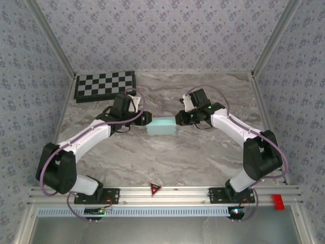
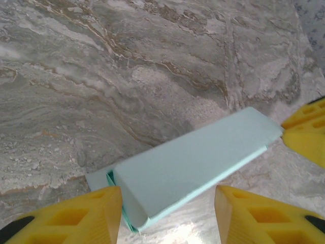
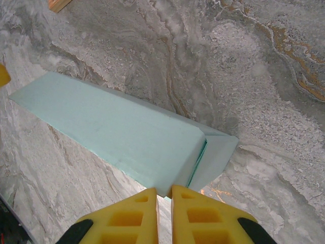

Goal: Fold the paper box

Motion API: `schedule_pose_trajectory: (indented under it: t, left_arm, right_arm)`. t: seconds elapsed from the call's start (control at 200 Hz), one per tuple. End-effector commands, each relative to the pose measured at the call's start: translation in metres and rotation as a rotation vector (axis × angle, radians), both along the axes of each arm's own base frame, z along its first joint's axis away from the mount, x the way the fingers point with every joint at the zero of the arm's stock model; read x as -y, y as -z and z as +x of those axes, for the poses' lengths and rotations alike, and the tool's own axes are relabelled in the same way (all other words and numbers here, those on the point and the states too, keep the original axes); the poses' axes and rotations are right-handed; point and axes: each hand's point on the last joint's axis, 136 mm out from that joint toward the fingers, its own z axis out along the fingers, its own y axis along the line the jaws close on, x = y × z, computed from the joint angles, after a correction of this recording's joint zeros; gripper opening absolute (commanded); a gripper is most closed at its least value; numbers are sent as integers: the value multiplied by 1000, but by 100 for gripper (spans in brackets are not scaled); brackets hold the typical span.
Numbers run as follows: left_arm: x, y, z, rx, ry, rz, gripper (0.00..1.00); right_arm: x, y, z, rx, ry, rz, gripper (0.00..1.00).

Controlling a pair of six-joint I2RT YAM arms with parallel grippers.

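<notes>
The main risk is the paper box (image 1: 161,126) sliding or skewing. The right tool (image 3: 163,195) is clenched, its 2 fingers pressed together with nothing visibly between them. Its tips sit right at the box's end, in the lower middle of the right wrist view. The left tool (image 2: 167,195) is released. Its fingers stand apart at the bottom of the left wrist view, straddling the other end, and bare surface (image 2: 152,76) shows between the card and the finger at lower right. So if the right tool pushes, nothing braces the box. It would likely scoot along the smooth surface toward the left of the top view instead of letting a flap fold in. A hard push could also buckle the thin card.

The 2 ends look unfinished. A loose flap (image 3: 219,150) juts out at the lower right of the right wrist view, and a second flap (image 2: 97,179) lies flat at the lower left of the left wrist view. Each sits beside a dark open seam, and either may spring outward.

The box lies flat in the middle of the top view, between the 2 tools. Its long axis runs left to right across that frame, with 1 end pointing at each tool.
</notes>
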Motion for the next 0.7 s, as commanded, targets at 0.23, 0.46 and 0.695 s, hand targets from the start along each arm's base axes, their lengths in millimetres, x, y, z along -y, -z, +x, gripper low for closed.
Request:
schedule_pose_trajectory:
  t: [0.23,0.46,0.695]
  left_arm:
    - [-11,24,3,-91,-43,91,49]
    - [-16,47,-6,-150,-31,139,48]
    - [-23,64,-13,-185,-43,172,48]
  right_arm:
    - [13,36,-21,-126,10,-113,13]
    - [18,49,-24,-151,18,-142,13]
    - [22,63,-26,-175,30,-180,13]
